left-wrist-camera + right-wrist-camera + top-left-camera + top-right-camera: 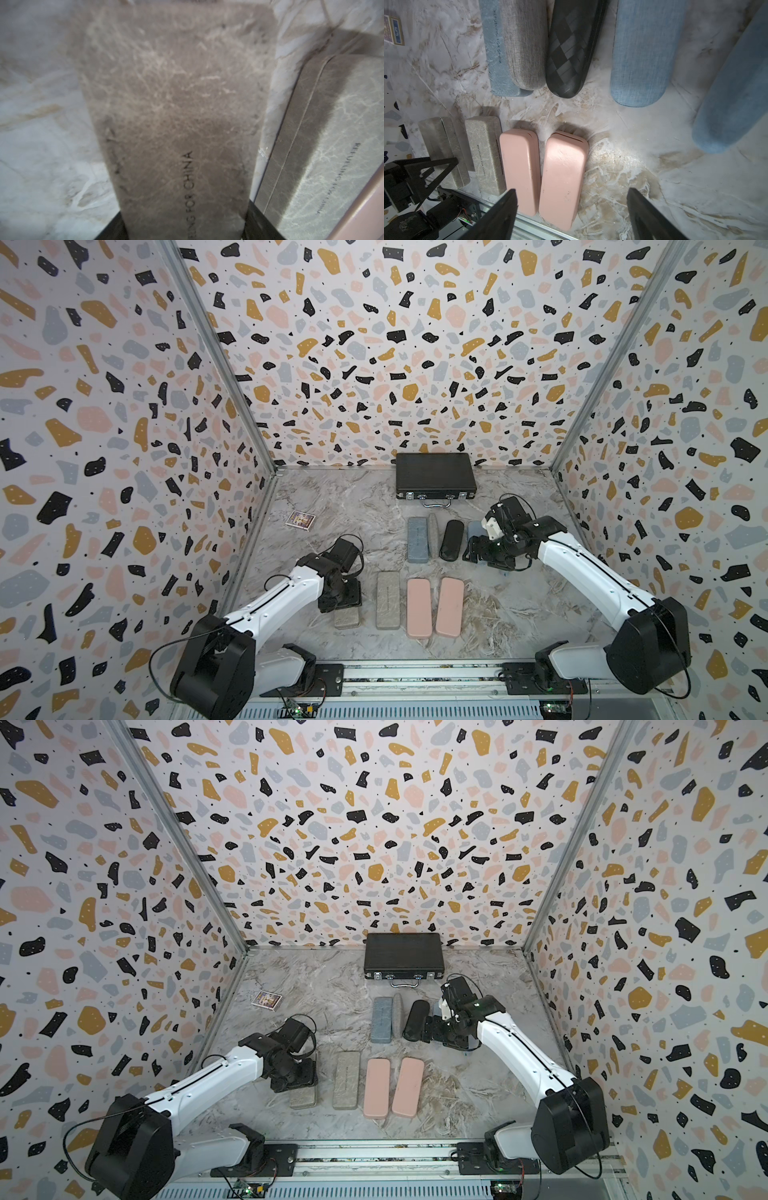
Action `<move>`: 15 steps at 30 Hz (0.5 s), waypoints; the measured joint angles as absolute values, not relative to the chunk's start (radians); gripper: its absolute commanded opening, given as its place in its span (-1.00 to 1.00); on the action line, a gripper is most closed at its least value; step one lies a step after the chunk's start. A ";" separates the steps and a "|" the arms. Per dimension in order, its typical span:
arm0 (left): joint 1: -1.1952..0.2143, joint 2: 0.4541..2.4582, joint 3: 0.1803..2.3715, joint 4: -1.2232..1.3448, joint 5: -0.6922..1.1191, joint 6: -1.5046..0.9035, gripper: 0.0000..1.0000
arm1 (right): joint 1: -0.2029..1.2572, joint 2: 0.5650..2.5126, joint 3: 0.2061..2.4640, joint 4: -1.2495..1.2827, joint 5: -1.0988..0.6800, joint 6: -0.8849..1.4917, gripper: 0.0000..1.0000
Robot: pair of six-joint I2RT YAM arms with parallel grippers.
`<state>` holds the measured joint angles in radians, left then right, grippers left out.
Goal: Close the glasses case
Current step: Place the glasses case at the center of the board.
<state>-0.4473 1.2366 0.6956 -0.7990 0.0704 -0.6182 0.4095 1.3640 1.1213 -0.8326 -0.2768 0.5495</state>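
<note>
Only in wrist views: left end effector [186, 215] snug around grey case [176, 93], right end effector [572, 192] wide apart, empty.

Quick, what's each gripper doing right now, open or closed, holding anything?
Left gripper: jaws straddle the leftmost grey case; whether they grip it cannot be told.
Right gripper: open, holding nothing.
</note>
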 measured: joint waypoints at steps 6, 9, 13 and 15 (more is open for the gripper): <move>-0.491 1.276 0.676 -0.750 0.070 -0.637 0.33 | 0.410 1.434 1.233 -0.860 -0.280 0.526 0.69; -0.517 1.297 0.676 -0.729 0.071 -0.646 0.33 | 0.410 1.484 1.300 -0.870 -0.284 0.514 0.69; -0.559 1.314 0.676 -0.703 0.071 -0.657 0.33 | 0.410 1.543 1.389 -0.882 -0.292 0.501 0.69; -0.572 1.324 0.676 -0.696 0.072 -0.663 0.33 | 0.411 1.567 1.431 -0.890 -0.298 0.493 0.68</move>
<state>-0.5720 1.3235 0.6758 -0.6956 0.0715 -0.6632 0.4110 1.5669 1.4315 -0.8898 -0.2981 0.4934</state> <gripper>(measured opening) 0.666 0.843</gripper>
